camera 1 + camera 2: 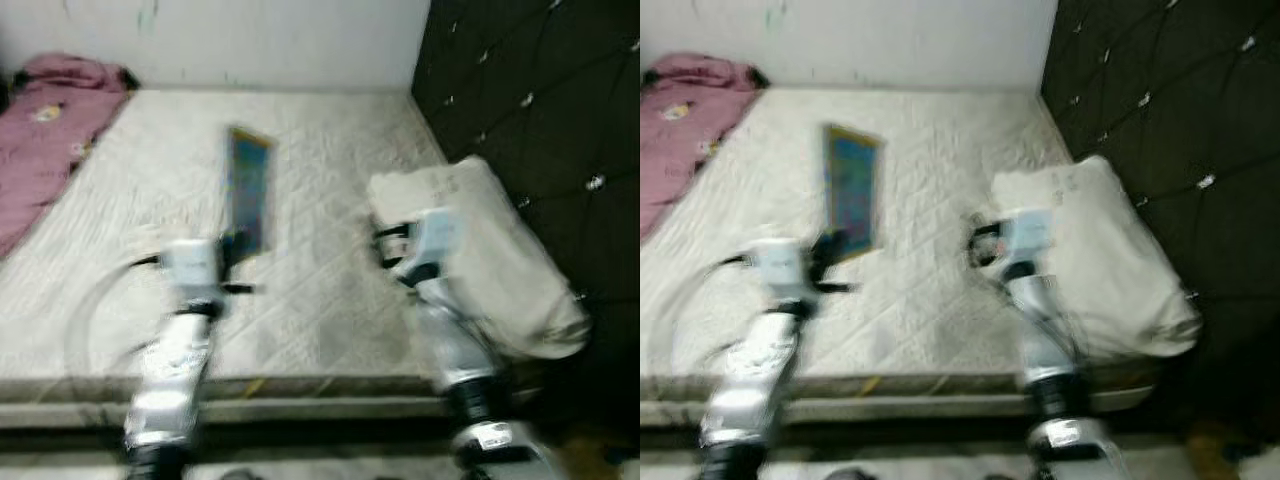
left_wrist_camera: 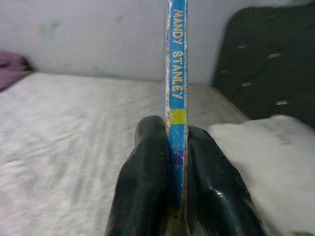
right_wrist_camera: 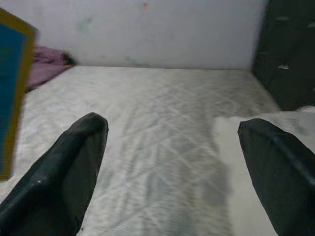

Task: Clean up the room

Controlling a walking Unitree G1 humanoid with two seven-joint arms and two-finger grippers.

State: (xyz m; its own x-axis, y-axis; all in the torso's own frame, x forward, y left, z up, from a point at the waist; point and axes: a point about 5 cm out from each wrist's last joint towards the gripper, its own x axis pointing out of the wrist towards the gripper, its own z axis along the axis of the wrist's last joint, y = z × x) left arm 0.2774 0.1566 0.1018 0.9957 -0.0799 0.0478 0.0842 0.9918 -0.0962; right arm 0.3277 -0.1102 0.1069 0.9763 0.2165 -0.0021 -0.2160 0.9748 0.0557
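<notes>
Left gripper (image 2: 174,147) pinching blue book (image 1: 247,190) upright over bed (image 1: 310,300), right gripper (image 3: 172,147) spread wide, holding nothing. White pillow (image 1: 490,250) at 3 o'clock, pink blanket (image 1: 45,140) way off at 10.

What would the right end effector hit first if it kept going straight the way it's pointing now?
Probably the mattress. The right end effector is open, aimed across the bare quilted surface toward the white wall. The pillow lies beside its line, by one finger. Depth is unclear, so the wall could come first.
</notes>
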